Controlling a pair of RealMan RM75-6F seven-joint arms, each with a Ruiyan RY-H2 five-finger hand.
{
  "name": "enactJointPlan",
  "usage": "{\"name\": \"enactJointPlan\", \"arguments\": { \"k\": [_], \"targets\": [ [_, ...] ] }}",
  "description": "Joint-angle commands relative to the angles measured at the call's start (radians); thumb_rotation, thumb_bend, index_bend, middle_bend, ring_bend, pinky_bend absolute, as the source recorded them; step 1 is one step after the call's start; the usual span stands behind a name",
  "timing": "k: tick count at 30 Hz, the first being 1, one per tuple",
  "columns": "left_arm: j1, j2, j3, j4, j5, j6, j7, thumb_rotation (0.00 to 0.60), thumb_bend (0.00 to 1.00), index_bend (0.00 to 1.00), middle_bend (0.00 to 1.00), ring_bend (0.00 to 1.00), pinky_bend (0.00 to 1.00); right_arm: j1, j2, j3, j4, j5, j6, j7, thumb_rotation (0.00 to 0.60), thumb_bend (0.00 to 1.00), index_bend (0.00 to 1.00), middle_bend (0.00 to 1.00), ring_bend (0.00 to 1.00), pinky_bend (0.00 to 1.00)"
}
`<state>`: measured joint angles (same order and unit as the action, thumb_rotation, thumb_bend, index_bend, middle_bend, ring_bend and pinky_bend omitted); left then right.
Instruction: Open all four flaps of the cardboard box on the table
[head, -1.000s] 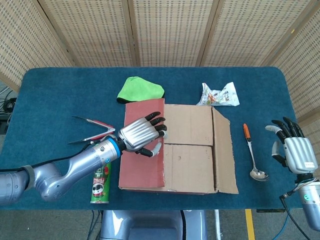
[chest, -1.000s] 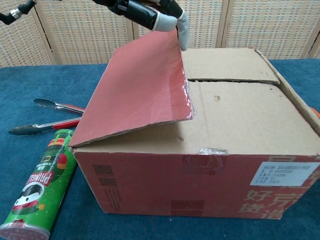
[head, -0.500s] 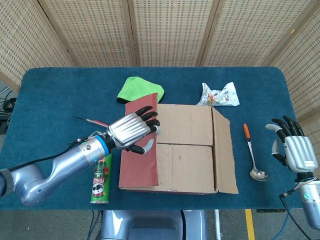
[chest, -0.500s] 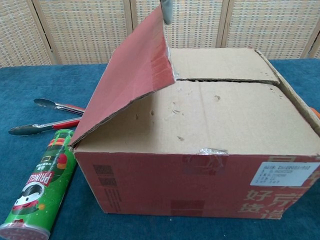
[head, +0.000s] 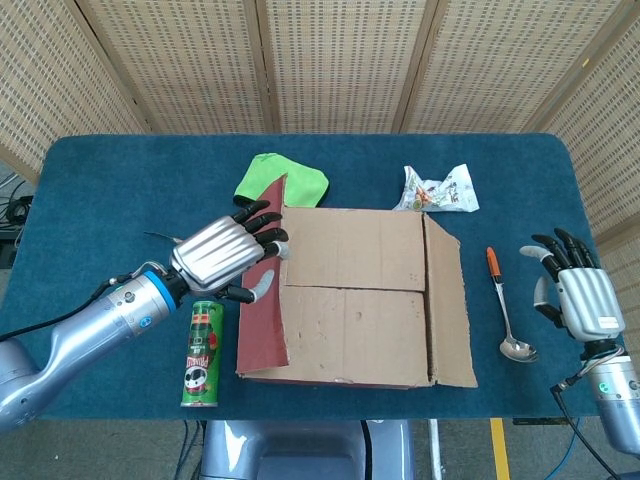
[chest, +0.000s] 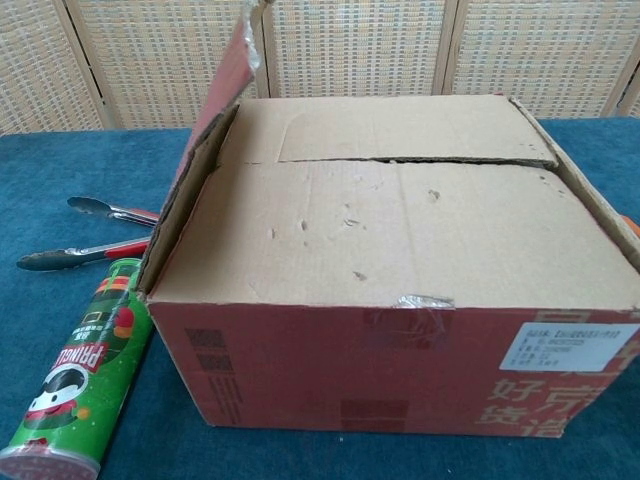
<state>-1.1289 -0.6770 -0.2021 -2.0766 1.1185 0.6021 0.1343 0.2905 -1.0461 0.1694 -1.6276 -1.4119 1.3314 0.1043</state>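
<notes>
The cardboard box (head: 355, 300) sits mid-table. Its left flap (head: 262, 320) stands almost upright, red outer face toward my left arm. My left hand (head: 225, 258) grips that flap near its far end, fingers hooked over the free edge and thumb on the red side. The two inner flaps (head: 350, 250) lie flat and closed. The right flap (head: 448, 310) lies folded outward. My right hand (head: 575, 290) hovers open beyond the box's right side, holding nothing. In the chest view the box (chest: 400, 370) fills the frame and the left flap (chest: 215, 130) rises steeply; neither hand shows there.
A green Pringles can (head: 203, 355) lies by the box's left front corner, with tongs (chest: 85, 235) behind it. A green cloth (head: 280, 182) and a snack packet (head: 435, 190) lie behind the box. A spoon (head: 505, 310) lies between the box and my right hand.
My left hand has swung the left flap up and leftward, from lying low over the box top to nearly upright. The right hand has barely shifted.
</notes>
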Motion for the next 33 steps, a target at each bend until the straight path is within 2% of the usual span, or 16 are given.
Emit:
{"name": "enactJointPlan", "arguments": {
  "k": [1,11,24,33],
  "targets": [
    [0.027,0.029,-0.008,-0.012,0.03,0.009,-0.027,0.096,0.62,0.29,0.25,0.08,0.0,0.004,-0.003,0.0,-0.001,-0.002,-0.004,-0.004,0.6,0.83,0.25,0.17,0.0,0.09],
    [0.132,0.122,-0.005,-0.043,0.152,0.053,-0.1,0.097,0.62,0.29,0.25,0.08,0.0,0.017,-0.007,0.003,-0.011,-0.006,-0.016,-0.019,0.6,0.83,0.25,0.17,0.0,0.09],
    [0.283,0.25,0.009,-0.055,0.352,0.122,-0.254,0.094,0.62,0.29,0.25,0.08,0.0,0.03,-0.006,0.005,-0.025,-0.008,-0.029,-0.027,0.6,0.83,0.25,0.17,0.0,0.09],
    [0.31,0.258,0.012,-0.042,0.404,0.084,-0.27,0.094,0.6,0.28,0.25,0.08,0.0,0.029,-0.013,0.0,-0.022,-0.007,-0.031,-0.024,0.6,0.83,0.24,0.17,0.0,0.09]
  ]
}}
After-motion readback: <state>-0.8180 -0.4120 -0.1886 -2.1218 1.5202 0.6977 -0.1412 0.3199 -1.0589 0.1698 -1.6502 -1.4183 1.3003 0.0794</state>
